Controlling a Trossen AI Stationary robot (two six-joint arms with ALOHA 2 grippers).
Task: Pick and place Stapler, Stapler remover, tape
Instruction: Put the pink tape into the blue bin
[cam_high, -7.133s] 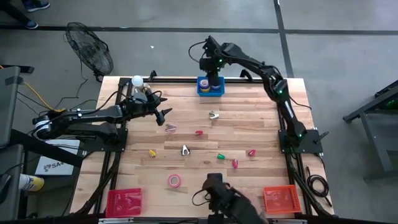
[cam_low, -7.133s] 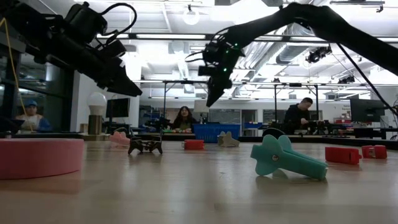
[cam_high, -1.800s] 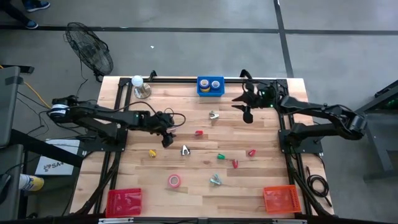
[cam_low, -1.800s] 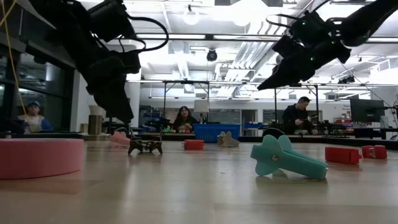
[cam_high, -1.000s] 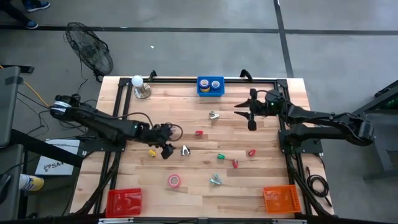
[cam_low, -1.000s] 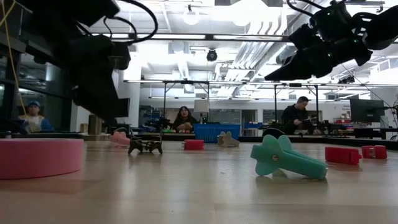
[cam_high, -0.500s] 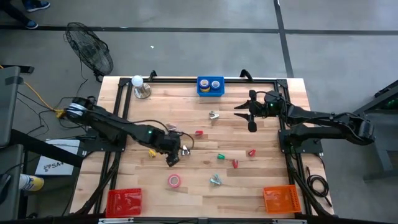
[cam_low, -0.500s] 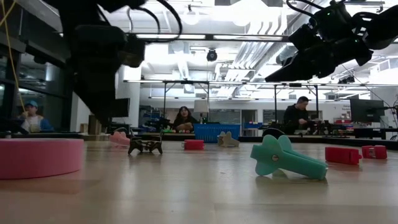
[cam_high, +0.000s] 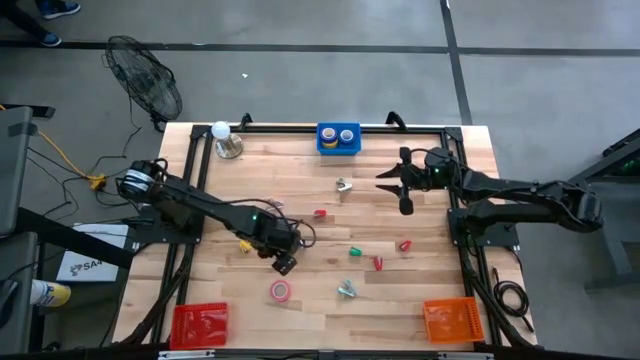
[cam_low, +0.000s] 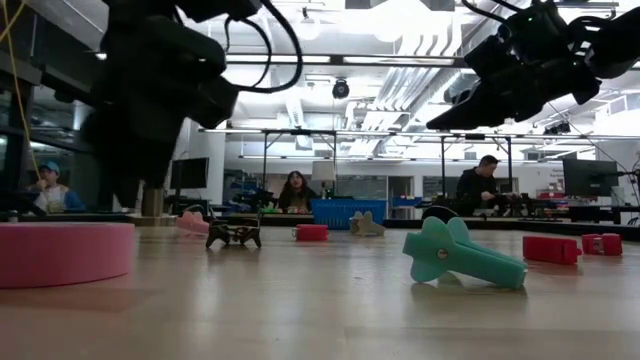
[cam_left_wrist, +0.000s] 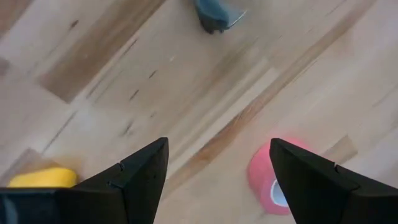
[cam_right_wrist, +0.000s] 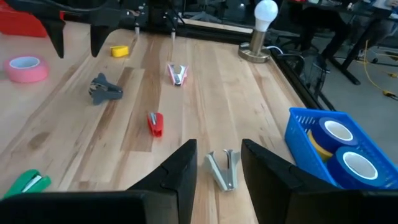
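The left gripper (cam_high: 284, 264) is held with fingers spread, empty, just beyond the pink tape roll (cam_high: 280, 291), which lies alone with bare wood all round. Three tape rolls are seen in the blue basket (cam_high: 339, 146). The right gripper (cam_high: 390, 183) is parked open near that basket.

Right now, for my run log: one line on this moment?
left gripper: open, above pink tape | right gripper: open, waiting | blue bin: three rolls inside
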